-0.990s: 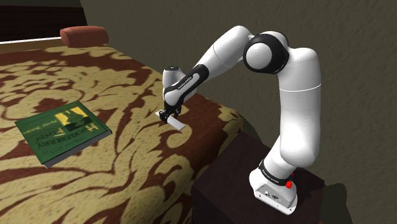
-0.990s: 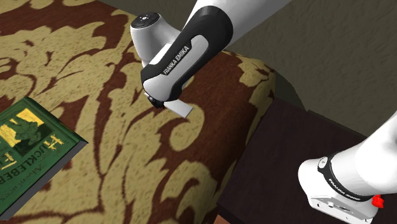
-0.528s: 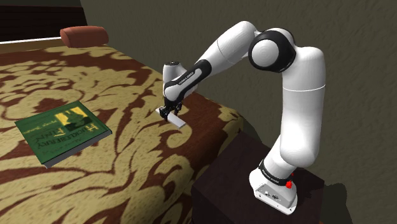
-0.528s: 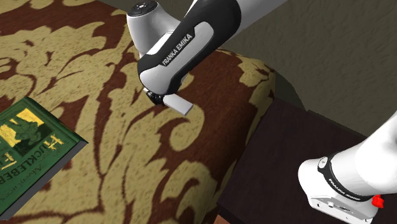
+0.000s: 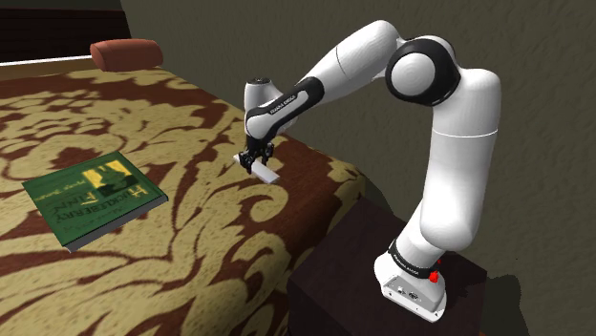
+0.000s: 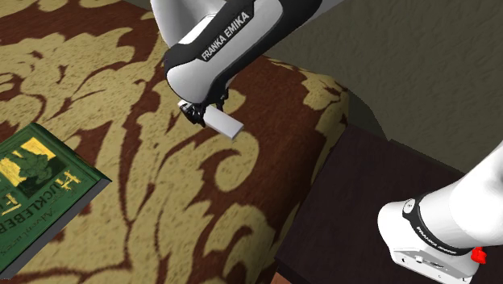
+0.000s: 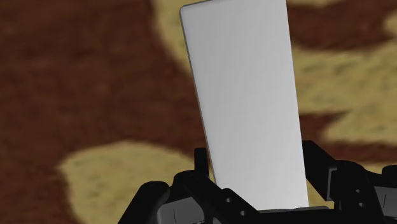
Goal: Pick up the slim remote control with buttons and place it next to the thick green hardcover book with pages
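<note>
A slim plain light-grey remote [image 5: 266, 171] hangs a little above the patterned bed, clasped at one end by my black gripper [image 5: 255, 157], which is shut on it. The second exterior view has the remote [image 6: 225, 123] sticking out from under the hand, tilted, with the gripper [image 6: 196, 112] at its upper end. Seen from the wrist, the remote [image 7: 245, 102] stands between the two fingers [image 7: 201, 163] and no buttons show on its face. The green hardcover book [image 5: 93, 196] lies flat on the bed, well off toward the shoulder view's left, and shows again as the book [image 6: 34, 192].
The bed cover [image 5: 181, 277] is dark red with a tan damask pattern. A red-brown pillow [image 5: 125, 52] lies at the far end. The arm's dark stand [image 5: 353, 277] sits against the bed's near corner, with a grey wall behind.
The gripper has risen off the bed cover with the remote in it, drifting slightly toward the far side. The book has not moved.
</note>
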You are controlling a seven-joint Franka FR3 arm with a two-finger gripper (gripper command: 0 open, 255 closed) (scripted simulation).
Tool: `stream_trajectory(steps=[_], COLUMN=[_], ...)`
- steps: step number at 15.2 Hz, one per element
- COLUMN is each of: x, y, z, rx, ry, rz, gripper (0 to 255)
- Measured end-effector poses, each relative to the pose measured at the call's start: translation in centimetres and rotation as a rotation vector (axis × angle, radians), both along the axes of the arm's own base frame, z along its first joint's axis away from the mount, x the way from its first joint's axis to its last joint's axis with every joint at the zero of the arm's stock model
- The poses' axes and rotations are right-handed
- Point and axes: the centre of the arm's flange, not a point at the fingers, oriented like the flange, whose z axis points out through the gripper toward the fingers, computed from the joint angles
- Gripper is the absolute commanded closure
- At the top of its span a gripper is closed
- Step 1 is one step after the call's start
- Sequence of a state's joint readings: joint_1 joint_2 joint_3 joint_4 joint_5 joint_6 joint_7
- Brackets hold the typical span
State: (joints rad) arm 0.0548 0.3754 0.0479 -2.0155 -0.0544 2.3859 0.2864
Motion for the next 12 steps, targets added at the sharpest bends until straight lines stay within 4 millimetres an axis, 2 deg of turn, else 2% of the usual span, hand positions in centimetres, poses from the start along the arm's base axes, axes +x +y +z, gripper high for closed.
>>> stream_trajectory(steps=[10, 12], x=[0.0, -0.1], y=[0.0, 1.6], z=[5.2, 5.5], rx=[0.000, 0.000], ry=[0.000, 0.000], rz=[0.000, 0.000], gripper=[255, 255])
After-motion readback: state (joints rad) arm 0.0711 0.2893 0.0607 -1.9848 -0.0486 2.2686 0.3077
